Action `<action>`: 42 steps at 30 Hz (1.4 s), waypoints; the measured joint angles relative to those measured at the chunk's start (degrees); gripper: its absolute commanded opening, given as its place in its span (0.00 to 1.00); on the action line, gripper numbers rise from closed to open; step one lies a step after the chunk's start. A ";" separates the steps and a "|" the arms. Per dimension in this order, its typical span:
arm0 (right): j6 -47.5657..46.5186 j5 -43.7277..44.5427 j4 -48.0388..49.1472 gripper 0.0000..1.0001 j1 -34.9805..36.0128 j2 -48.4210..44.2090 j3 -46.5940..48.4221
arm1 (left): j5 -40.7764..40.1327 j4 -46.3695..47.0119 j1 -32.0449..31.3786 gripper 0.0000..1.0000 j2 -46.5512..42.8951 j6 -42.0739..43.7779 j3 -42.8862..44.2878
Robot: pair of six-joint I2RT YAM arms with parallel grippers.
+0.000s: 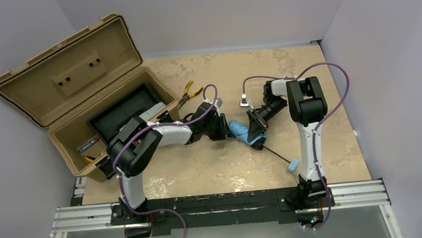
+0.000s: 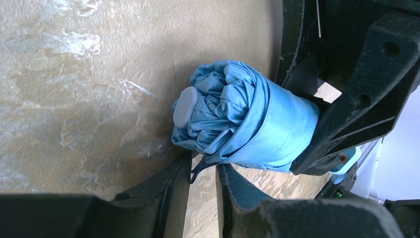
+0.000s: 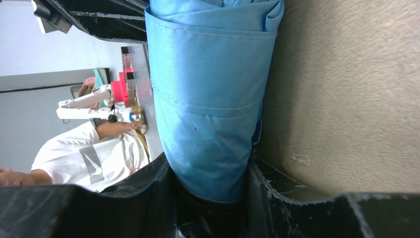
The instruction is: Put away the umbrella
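The umbrella [image 1: 243,132] is a rolled light-blue bundle held just above the table's middle. Its thin black shaft [image 1: 275,155] runs down to the right and ends in a small blue handle [image 1: 293,164] on the table. My right gripper [image 1: 255,128] is shut on the bundle; in the right wrist view the fabric [image 3: 208,99] fills the space between the fingers [image 3: 210,173]. My left gripper [image 2: 204,166] sits at the bundle's folded end [image 2: 237,119], jaws slightly apart. Bare table shows in the gap, and only a black strap tip dangles there.
An open tan toolbox [image 1: 66,140] stands at the back left with its lid raised and a black tray inside. Yellow-handled pliers [image 1: 189,92] lie beside it. A small white object [image 1: 244,100] sits behind the grippers. Walls close in the table on three sides.
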 measured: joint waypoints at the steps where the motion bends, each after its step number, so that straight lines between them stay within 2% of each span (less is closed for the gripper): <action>1: -0.04 0.04 -0.17 0.06 -0.02 0.02 -0.09 | 0.00 0.55 -0.02 0.30 -0.44 0.28 -0.48; 5: -0.17 0.07 -1.01 0.06 -0.04 0.50 -0.33 | -2.10 3.69 -0.70 0.34 -2.60 1.75 -3.82; 9: -0.55 0.31 -1.90 0.06 0.13 0.74 -0.61 | -6.08 3.52 -0.68 0.34 -5.51 4.04 -6.36; 14: -0.61 0.87 -2.32 0.06 0.48 0.74 -0.63 | -8.15 2.45 -0.63 0.28 -6.29 6.05 -6.60; 21: -0.92 1.11 -2.45 0.05 0.57 0.74 -0.57 | -8.37 2.29 -0.63 0.11 -7.45 9.09 -7.93; 25: -0.92 1.18 -2.47 0.06 0.63 0.74 -0.50 | -7.26 2.01 -0.81 0.08 -7.32 10.16 -7.82; 36: -0.92 1.20 -2.49 0.05 0.66 0.74 -0.48 | -4.57 2.27 -5.79 0.06 -2.40 8.81 -2.60; 37: -0.92 1.20 -2.51 0.05 0.66 0.74 -0.50 | -4.79 1.60 -5.77 0.01 -2.21 7.93 -2.16; 42: -0.87 1.20 -2.54 0.05 0.61 0.74 -0.55 | -7.41 -0.94 -5.68 0.00 -1.73 2.80 -0.72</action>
